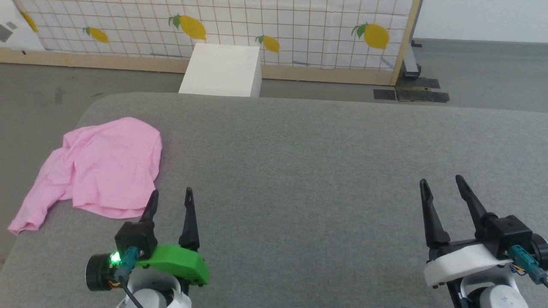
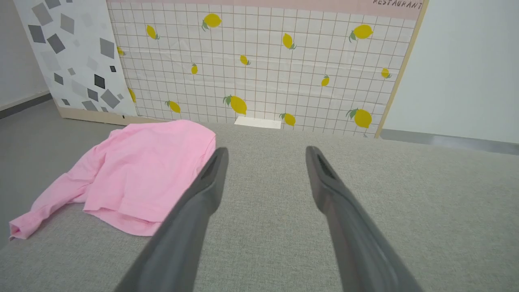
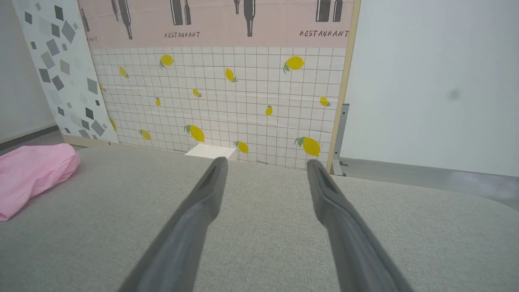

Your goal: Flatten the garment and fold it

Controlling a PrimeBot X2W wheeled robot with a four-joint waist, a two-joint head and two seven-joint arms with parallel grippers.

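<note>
Item 1: garment (image 1: 107, 167). Light pink cloth, crumpled and unfolded, on the far left part of the grey fabric-covered tabletop (image 1: 299, 171); one sleeve trails to the left edge.

Item 2: left end effector (image 1: 171, 191). Fingers spread wide, holding nothing, well above the tabletop just beside the garment's near hem.

Item 3: right end effector (image 1: 441, 179). Fingers spread wide, holding nothing, over bare tabletop well apart from the garment.

Item 4: white box (image 1: 222, 70). On the floor (image 1: 38, 85) just beyond the tabletop's far edge, before the lemon-print panel (image 1: 299, 30); its inside cannot be seen.
</note>
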